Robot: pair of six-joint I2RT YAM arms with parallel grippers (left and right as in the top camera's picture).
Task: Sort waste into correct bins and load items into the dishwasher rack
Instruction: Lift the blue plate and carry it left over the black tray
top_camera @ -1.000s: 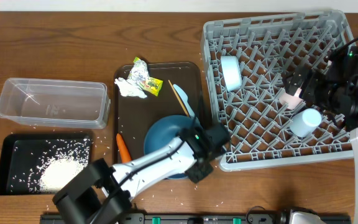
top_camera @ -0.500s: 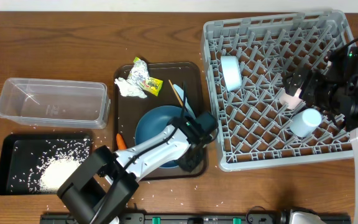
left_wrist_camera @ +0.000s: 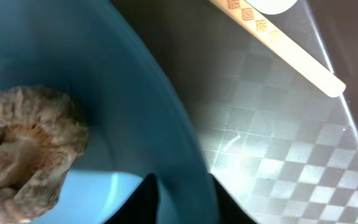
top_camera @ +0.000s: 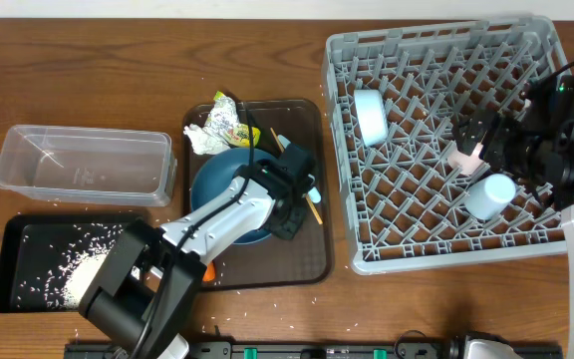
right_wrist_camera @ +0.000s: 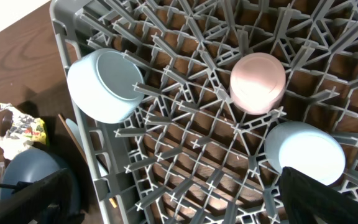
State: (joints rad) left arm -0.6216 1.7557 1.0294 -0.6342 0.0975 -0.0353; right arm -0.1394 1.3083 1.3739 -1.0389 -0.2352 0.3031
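Overhead, the left pincer point(top_camera: 292, 187) is closing on the rim of the blue dish point(top_camera: 214, 181), which sits on the brown tray point(top_camera: 307, 249) just left of the rack point(top_camera: 342, 130), while the right pincer point(top_camera: 478, 140) hangs spread wide and empty over the rack's right side. At the left wrist, the fingers point(left_wrist_camera: 143, 202) straddle the dish's rim, a brown lump point(left_wrist_camera: 23, 143) lying inside it. At the right wrist, a pink cup point(right_wrist_camera: 258, 83), a light-blue cup point(right_wrist_camera: 304, 155) and a pale-blue bowl point(right_wrist_camera: 104, 84) rest among the rack's pegs.
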